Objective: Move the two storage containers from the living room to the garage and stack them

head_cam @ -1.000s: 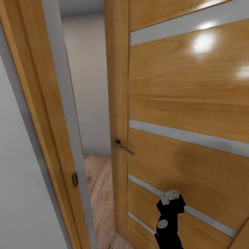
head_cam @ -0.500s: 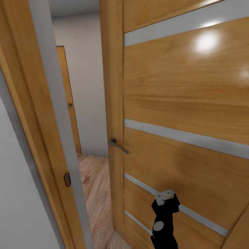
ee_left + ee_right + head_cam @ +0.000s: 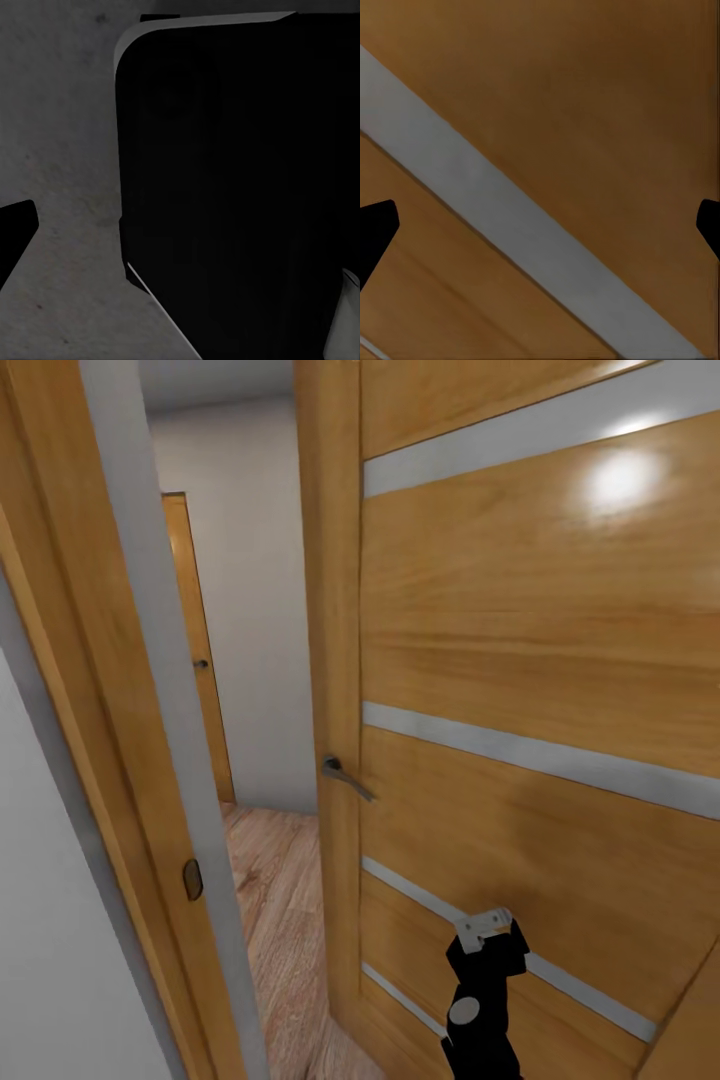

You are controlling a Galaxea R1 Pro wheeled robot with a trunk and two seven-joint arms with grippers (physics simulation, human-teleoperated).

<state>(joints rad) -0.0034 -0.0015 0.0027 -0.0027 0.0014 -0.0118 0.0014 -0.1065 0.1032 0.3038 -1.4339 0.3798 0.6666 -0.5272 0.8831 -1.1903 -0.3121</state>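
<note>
The storage containers are out of view. My right gripper (image 3: 485,925) is raised close up to the lower part of a wooden door (image 3: 540,640) with grey strips. In the right wrist view it (image 3: 540,225) is open, its black fingertips (image 3: 375,232) at the picture's two edges with only the door panel and a grey strip (image 3: 510,217) between them. In the left wrist view my left gripper (image 3: 180,232) hangs open and empty over the dark grey speckled floor (image 3: 60,150), beside my own black body (image 3: 240,187).
The door stands ajar, its metal lever handle (image 3: 345,777) on its edge. A wooden door frame (image 3: 120,710) and a white wall (image 3: 50,920) close in on the left. Through the narrow gap I see light wood planks (image 3: 275,900), a pale wall and another wooden door (image 3: 195,650).
The whole picture has shifted: the camera has moved. The gap beside the door looks slightly wider and the far wooden door has come into sight. My right gripper stays at the door.
</note>
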